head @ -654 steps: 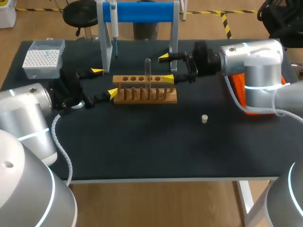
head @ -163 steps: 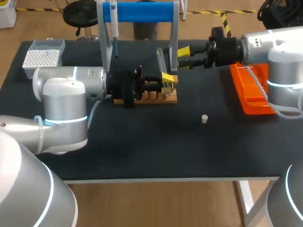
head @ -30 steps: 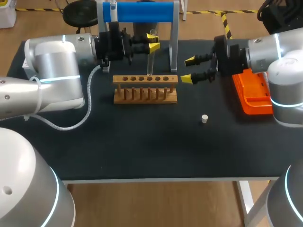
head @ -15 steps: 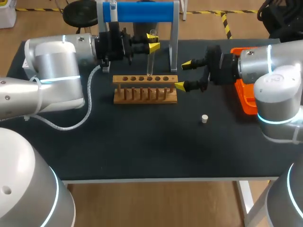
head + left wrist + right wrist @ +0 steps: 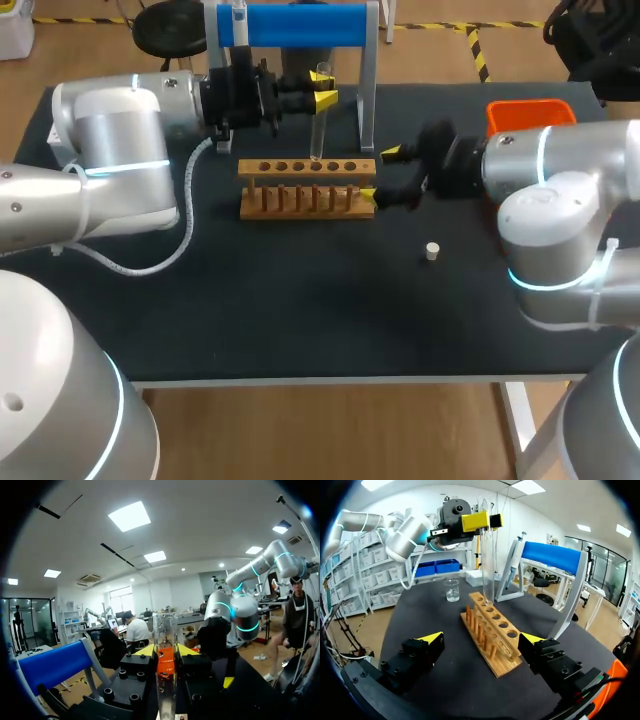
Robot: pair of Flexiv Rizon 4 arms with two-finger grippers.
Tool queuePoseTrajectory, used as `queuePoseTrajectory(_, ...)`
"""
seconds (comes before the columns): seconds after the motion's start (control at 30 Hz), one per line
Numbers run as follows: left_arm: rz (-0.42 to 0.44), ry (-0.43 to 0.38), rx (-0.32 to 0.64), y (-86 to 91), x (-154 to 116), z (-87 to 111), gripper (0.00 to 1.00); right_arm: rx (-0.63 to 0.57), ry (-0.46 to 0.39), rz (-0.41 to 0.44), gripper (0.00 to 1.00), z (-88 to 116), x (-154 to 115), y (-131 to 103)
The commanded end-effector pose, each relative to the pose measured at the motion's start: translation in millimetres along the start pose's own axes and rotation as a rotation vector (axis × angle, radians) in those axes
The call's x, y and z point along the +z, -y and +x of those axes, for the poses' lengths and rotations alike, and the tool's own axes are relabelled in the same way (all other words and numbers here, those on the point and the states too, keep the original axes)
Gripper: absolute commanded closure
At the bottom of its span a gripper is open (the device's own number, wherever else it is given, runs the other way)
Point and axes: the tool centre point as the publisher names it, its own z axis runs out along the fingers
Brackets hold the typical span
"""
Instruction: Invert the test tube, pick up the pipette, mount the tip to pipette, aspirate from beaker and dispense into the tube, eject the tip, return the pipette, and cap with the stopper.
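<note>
Right jaws slid in beside the rack [image 5: 307,201], wide open and empty. Left jaws clamp the upright test tube [image 5: 320,115]

The hand [image 5: 165,653] grips a clear tube [image 5: 165,629] between its two yellow tips [image 5: 145,651]. The tube stands straight up, open end on top. Past it is my right arm [image 5: 234,614]. A blue stand [image 5: 47,663] is beside the hand.
</note>
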Motion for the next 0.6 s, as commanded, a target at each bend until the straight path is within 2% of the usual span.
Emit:
queuePoseTrajectory(0.03, -0.002, -0.003, -0.001, 0.2, 0, -1.2, 1.00, 0.001, 0.033, 0.003, 0.00, 2, 12, 6)
queuePoseTrajectory(0.6, -0.002, -0.003, -0.001, 0.2, 0, -1.2, 1.00, -0.019, 0.087, 0.013, 0.00, -2, 28, 15)
